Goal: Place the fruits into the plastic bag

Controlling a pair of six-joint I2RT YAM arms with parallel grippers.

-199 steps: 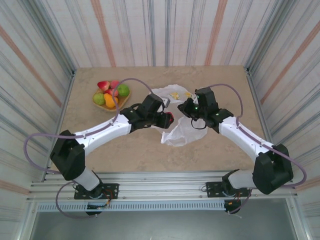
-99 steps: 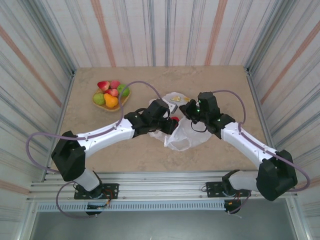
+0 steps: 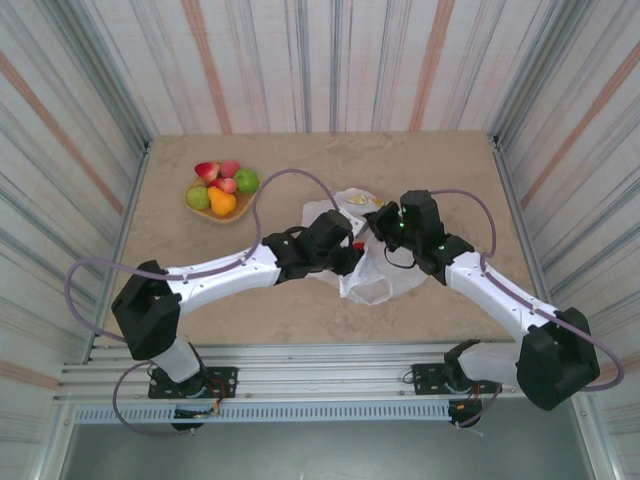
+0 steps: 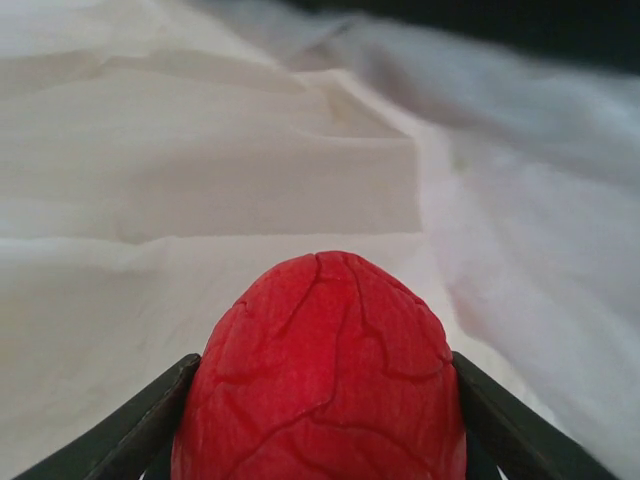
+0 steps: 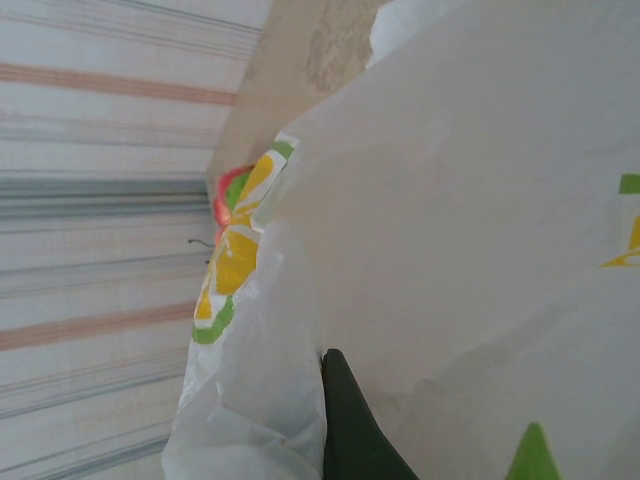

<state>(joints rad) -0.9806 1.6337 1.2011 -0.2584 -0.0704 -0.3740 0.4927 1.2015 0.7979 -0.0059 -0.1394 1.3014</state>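
My left claw (image 4: 322, 365) is clamped on a red fruit (image 4: 320, 330). Its crackled, glossy skin bulges between my two dark fingers (image 4: 135, 425), which press it from either side. From above, that left claw (image 3: 350, 250) and the red fruit (image 3: 357, 245) sit near the middle of the plastic bag (image 3: 375, 275), over its white film. From my left wrist, the creased white film of the plastic bag (image 4: 200, 170) spreads out just beyond the fruit.

My right claw (image 3: 381, 222) is at the bag's far edge, touching it. From my right wrist I see one dark finger (image 5: 350, 425) against the plastic bag (image 5: 450, 200), with its printed lemon slices and green leaves. I cannot tell whether that claw is pinching the film.

The bag is crumpled and partly held up off the worktop (image 3: 300, 305), its rim raised at my right claw. I cannot see anything inside it.

A woven tray (image 3: 241, 207) sits well apart from the bag, to its left and farther back. It holds the other fruits: a strawberry (image 3: 206, 171), two pink fruits (image 3: 230, 168), two green apples (image 3: 246, 180) and an orange-yellow piece (image 3: 220, 202).
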